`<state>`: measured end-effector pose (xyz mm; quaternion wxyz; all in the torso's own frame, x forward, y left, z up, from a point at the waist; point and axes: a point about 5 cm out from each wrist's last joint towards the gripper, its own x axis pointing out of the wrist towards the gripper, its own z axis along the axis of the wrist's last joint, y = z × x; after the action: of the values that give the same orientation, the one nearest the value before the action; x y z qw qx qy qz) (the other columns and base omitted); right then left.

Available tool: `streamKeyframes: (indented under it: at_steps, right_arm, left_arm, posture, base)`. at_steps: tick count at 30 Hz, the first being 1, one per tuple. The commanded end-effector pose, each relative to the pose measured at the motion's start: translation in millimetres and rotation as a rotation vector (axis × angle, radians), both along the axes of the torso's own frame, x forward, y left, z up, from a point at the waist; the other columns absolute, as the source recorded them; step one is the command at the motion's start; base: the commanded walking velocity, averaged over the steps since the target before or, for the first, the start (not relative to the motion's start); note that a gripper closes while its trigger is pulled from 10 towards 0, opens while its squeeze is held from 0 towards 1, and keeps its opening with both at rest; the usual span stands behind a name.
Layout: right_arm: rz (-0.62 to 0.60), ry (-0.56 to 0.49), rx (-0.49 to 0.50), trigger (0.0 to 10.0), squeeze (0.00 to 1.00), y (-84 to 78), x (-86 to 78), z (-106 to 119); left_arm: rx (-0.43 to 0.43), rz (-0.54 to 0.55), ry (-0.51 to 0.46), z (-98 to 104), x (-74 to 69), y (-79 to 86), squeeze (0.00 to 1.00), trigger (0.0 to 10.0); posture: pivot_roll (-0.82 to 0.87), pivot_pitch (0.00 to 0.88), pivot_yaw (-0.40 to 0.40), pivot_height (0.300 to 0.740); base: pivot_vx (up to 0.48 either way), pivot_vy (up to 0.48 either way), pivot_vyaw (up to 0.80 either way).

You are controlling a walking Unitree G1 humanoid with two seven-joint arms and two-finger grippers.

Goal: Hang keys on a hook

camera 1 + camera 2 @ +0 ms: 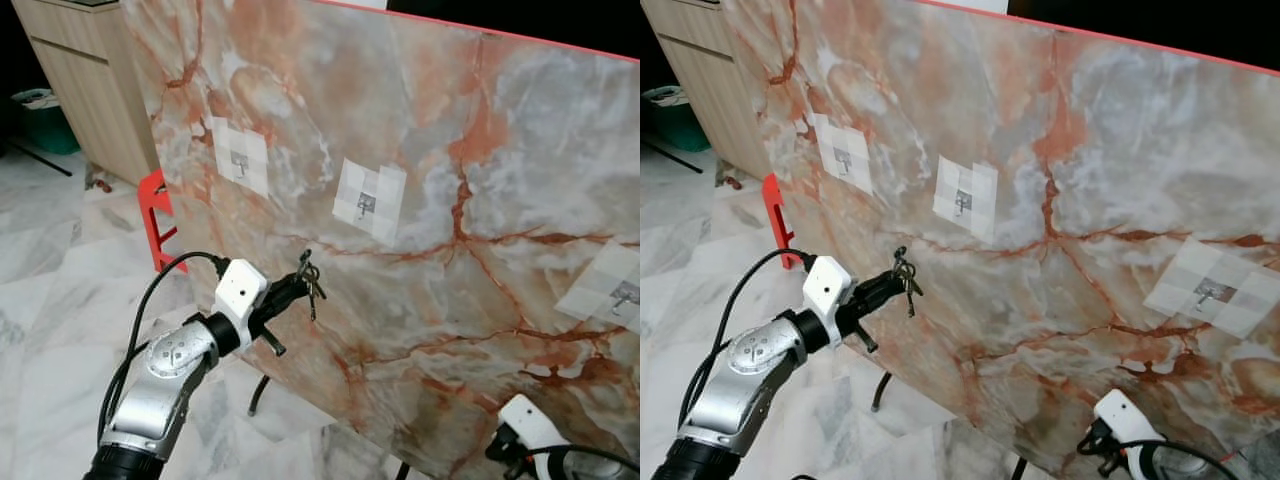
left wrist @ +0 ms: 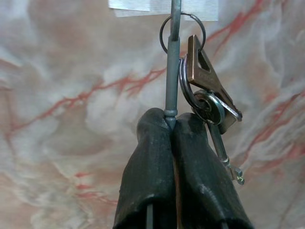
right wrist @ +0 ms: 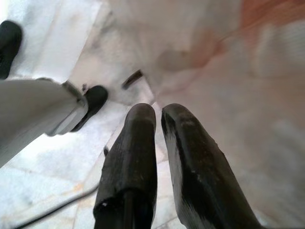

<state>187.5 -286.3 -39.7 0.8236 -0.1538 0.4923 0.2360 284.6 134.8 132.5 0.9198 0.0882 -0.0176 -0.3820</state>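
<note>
Marbled board (image 1: pixel 480 200) is facing the left claw (image 1: pixel 298 280), pinching keys (image 1: pixel 310 278) at seven o'clock of the middle hook (image 1: pixel 366 205); right claw (image 3: pixel 158 119) is moving nearly closed, empty.

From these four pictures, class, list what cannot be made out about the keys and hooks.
- Hook shapes: the middle hook is too small in the eye views.
- Hook in the left wrist view: cut off by the top edge above the keys.
- Right claw: the panel beyond is blurred.

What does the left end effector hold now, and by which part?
The left end effector holds the bunch of keys by a thin grey rod threaded through its ring.
</note>
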Motion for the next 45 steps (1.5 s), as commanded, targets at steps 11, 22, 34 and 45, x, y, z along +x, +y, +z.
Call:
streamKeyframes:
  at_steps: [11, 22, 34, 45]
  right_arm:
    - [0.617, 0.204, 0.154, 10.0, 0.0, 20.3, -28.8, 36.4]
    - [0.699, -0.16, 0.443, 10.0, 0.0, 78.8, 16.6, 116.8]
    - [0.665, -0.3, 0.531, 10.0, 0.0, 111.3, 38.3, 138.7]
    - [0.624, -0.396, 0.609, 10.0, 0.0, 144.5, 55.7, 144.9]
  left_arm:
    - [0.017, -0.177, 0.079, -2.3, -16.3, -16.1, 0.0, 10.0]
    - [-0.018, -0.3, 0.106, 5.1, -20.7, -27.8, 0.0, 10.0]
    - [-0.012, -0.352, 0.126, 9.1, -21.1, -31.1, 0.0, 10.0]
    - [0.004, -0.384, 0.131, 11.3, -21.5, -32.1, 0.0, 10.0]
  posture:
    - [-0.14, 0.0, -0.068, 0.74]
    - [-0.14, 0.0, -0.061, 0.74]
    - [-0.13, 0.0, -0.072, 0.74]
    - [-0.12, 0.0, -0.07, 0.74]
  base:
    - [0.0, 0.0, 0.0]
    - [0.0, 0.0, 0.0]
    - [0.0, 0.0, 0.0]
    - [0.0, 0.0, 0.0]
